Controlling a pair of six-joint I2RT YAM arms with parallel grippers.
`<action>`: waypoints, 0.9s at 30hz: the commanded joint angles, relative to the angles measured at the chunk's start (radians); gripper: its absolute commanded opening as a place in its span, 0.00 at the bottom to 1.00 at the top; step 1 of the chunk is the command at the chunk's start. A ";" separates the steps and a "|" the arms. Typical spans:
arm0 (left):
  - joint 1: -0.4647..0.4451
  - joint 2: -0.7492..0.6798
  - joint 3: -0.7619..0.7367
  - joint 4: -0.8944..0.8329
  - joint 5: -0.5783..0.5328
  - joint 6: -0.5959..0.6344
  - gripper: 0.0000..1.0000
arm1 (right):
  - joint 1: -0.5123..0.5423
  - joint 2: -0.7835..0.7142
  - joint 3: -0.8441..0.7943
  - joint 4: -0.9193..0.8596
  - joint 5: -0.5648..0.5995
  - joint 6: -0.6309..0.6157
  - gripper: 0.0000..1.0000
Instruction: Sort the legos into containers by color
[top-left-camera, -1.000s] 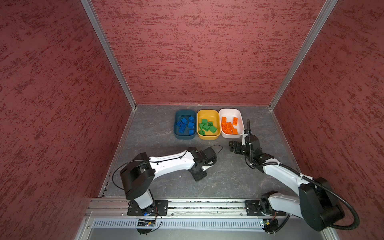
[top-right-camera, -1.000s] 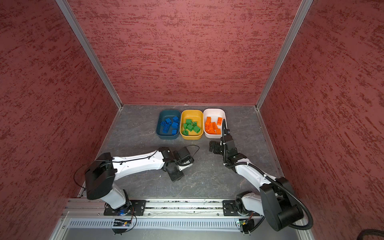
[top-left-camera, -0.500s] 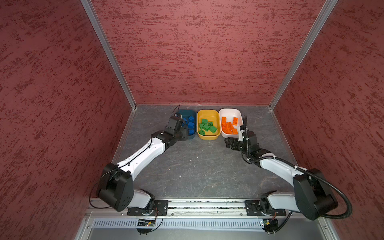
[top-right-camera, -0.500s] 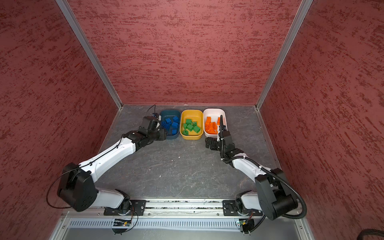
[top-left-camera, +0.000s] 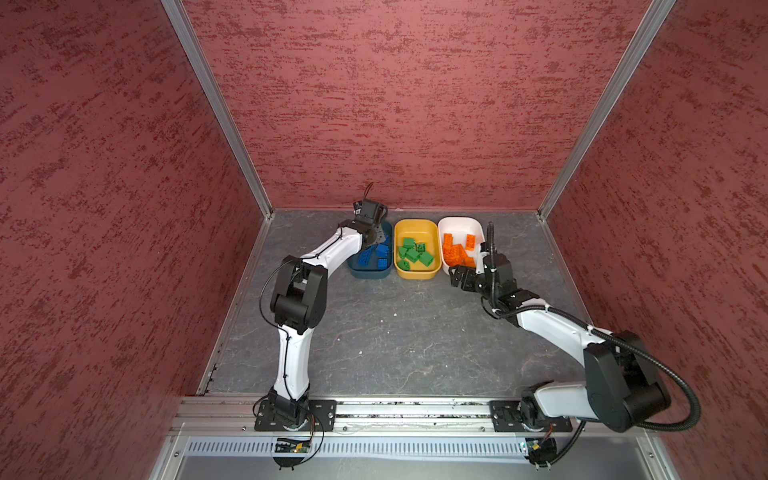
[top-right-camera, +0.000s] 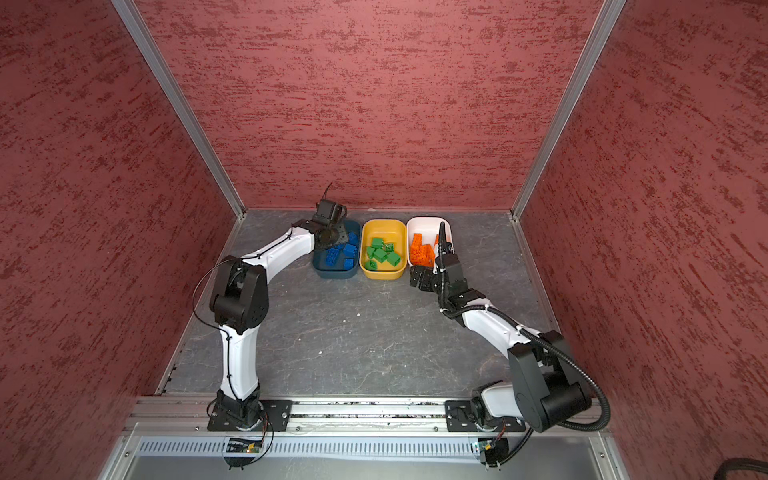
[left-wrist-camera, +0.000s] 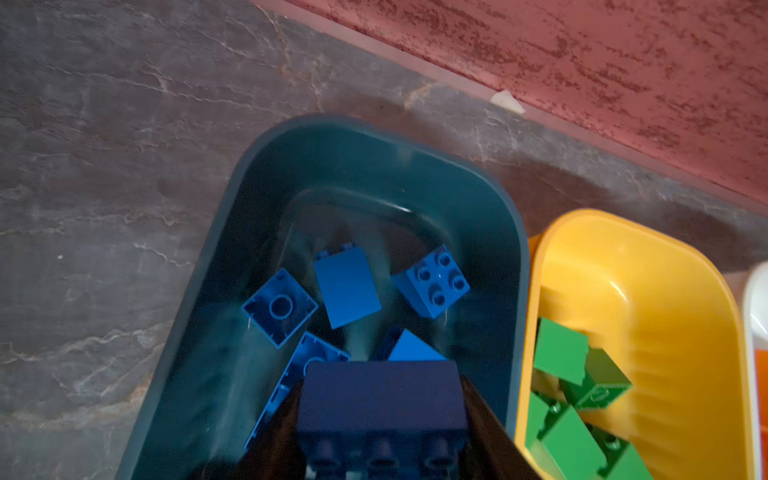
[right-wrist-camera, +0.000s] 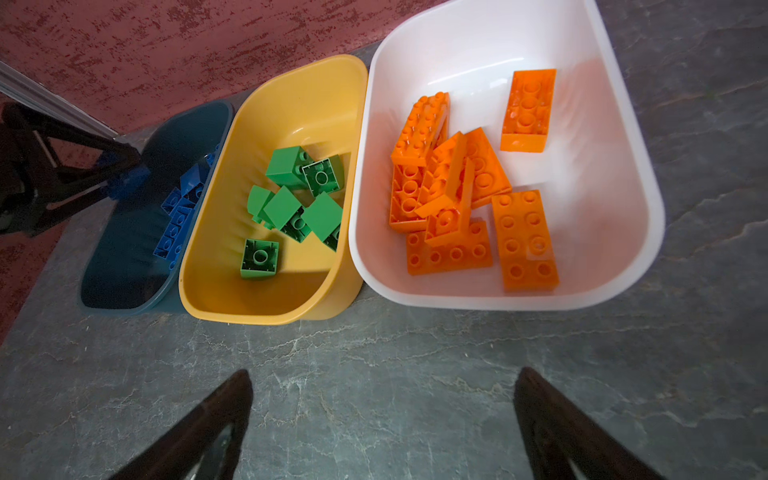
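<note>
Pinches a dark blue brick (left-wrist-camera: 382, 395) in the left tool (left-wrist-camera: 380, 419), just above the loose blue bricks (left-wrist-camera: 347, 286) lying in the teal tub (left-wrist-camera: 365, 162). Holds the right tool (right-wrist-camera: 382, 399) spread wide over bare worktop (right-wrist-camera: 374, 353), just in front of the white tub (right-wrist-camera: 623, 249). Shows green bricks (right-wrist-camera: 286, 208) in the yellow tub (right-wrist-camera: 216, 270) between the other two, orange bricks (right-wrist-camera: 523, 237) in the white one, all three tubs side by side near the back wall (top-left-camera: 415, 124).

The whole desk (top-left-camera: 395, 353) is seen in both top views from high above its front edge. The teal tub (left-wrist-camera: 374, 166), seen closely from the left wrist, is shared with the right wrist view.
</note>
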 joint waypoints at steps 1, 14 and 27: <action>0.013 0.078 0.123 -0.094 -0.089 -0.009 0.48 | 0.003 -0.039 0.012 -0.005 0.044 0.010 0.99; -0.014 -0.028 0.103 -0.051 -0.036 0.105 0.90 | 0.002 -0.062 0.003 -0.014 0.066 0.010 0.99; -0.108 -0.632 -0.597 0.195 -0.282 0.177 1.00 | -0.051 -0.184 -0.083 0.116 0.270 -0.105 0.99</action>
